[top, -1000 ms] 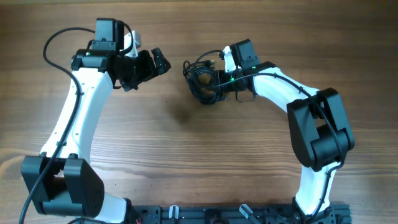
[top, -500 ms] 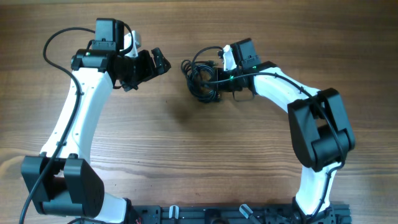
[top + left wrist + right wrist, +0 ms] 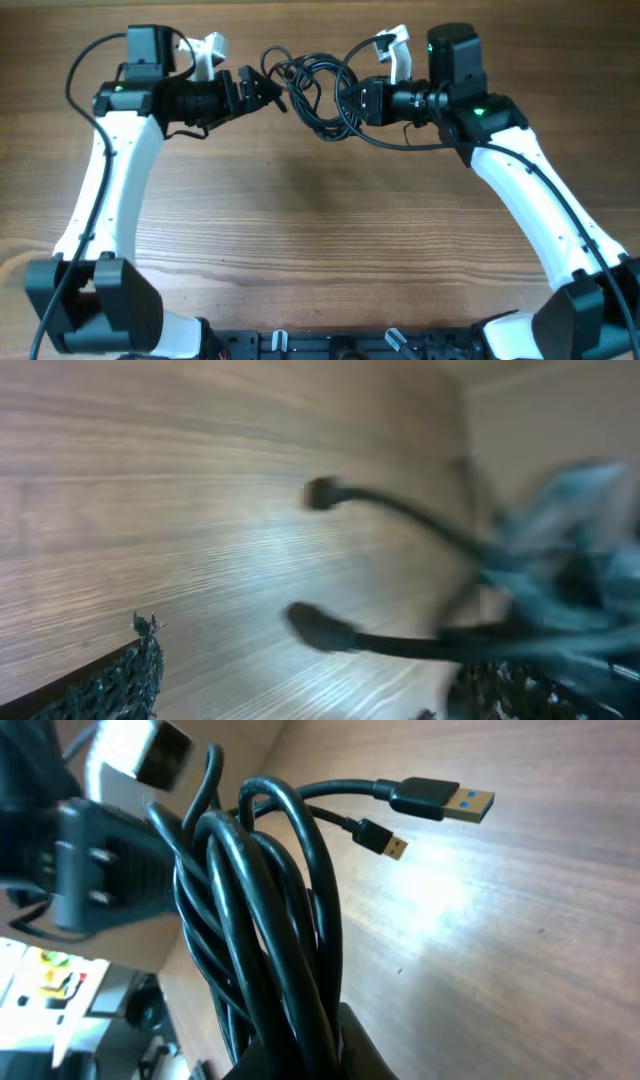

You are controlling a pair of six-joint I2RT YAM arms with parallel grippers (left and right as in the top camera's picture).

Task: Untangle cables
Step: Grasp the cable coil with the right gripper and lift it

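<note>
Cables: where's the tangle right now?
Overhead, top centre: the cables are clamped in the right end effector, with the open left end effector just beside them.

A wooden table point(image 3: 320, 250) with a warm brown grain running left to right fills nearly the whole overhead view. Along its near edge, at the bottom of that view, runs a black rail point(image 3: 300, 345) with small pale fittings that are too small to make out. In the right wrist view the table ends at the lower left, where a blurred clutter point(image 3: 50, 990) of white, yellow and red shows past its edge, and in the left wrist view a pale, plain surface point(image 3: 530, 410) meets the wood at the upper right.
</note>
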